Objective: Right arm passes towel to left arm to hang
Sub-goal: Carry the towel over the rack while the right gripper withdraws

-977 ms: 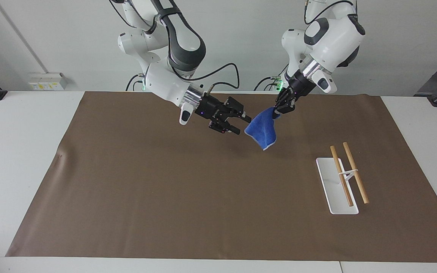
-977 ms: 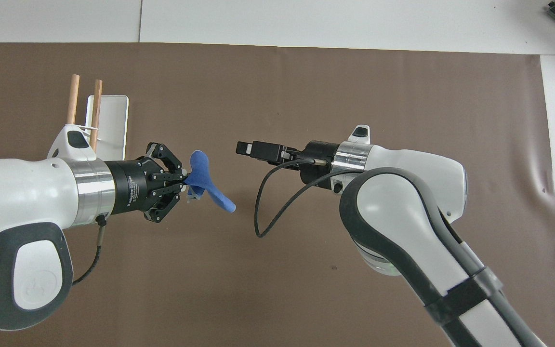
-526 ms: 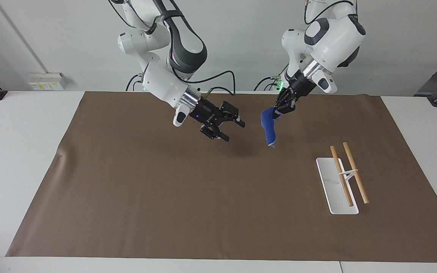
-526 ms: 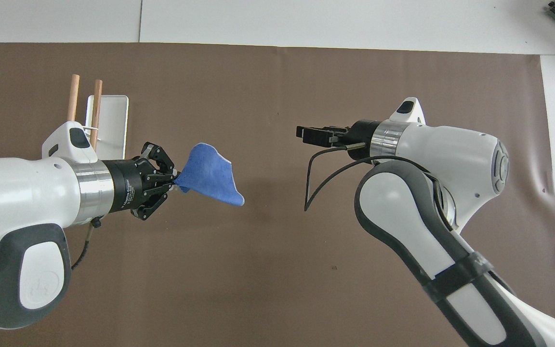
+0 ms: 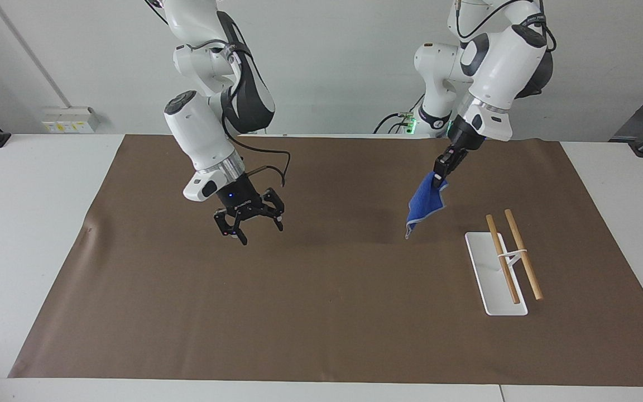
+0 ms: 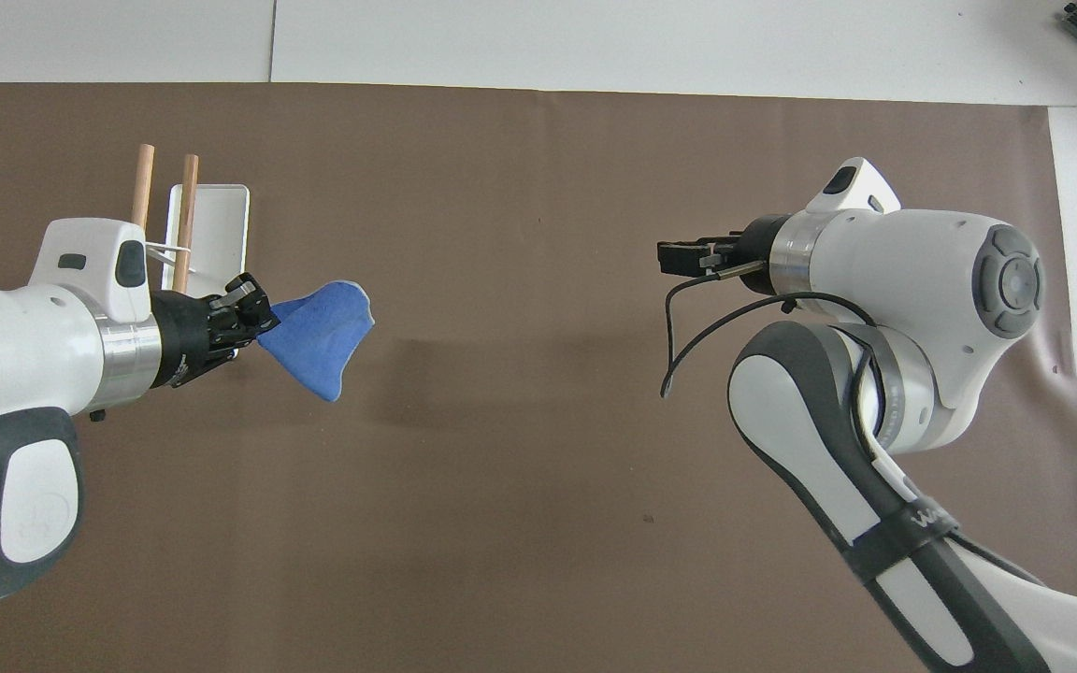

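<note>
Overhead view: towel point(image 6: 319, 335) between left fingers point(image 6: 253, 301).

— Any writing on you that can be read?

— None I can make out. There is a small white marking on the dark band of my right arm point(image 6: 922, 517), seen from overhead, too small to spell out.

— Labels anywhere else?

— Nothing legible.

Royal-blue fuzzy towel point(image 5: 425, 202) with pale grey hem, pinched at one upper corner by the left gripper point(image 5: 440, 174), fingertips clamped on the cloth. Hanging free in the air, draped to a point, over the brown mat point(image 5: 321, 312) near the rack point(image 5: 495, 273) at the left arm's end.
</note>
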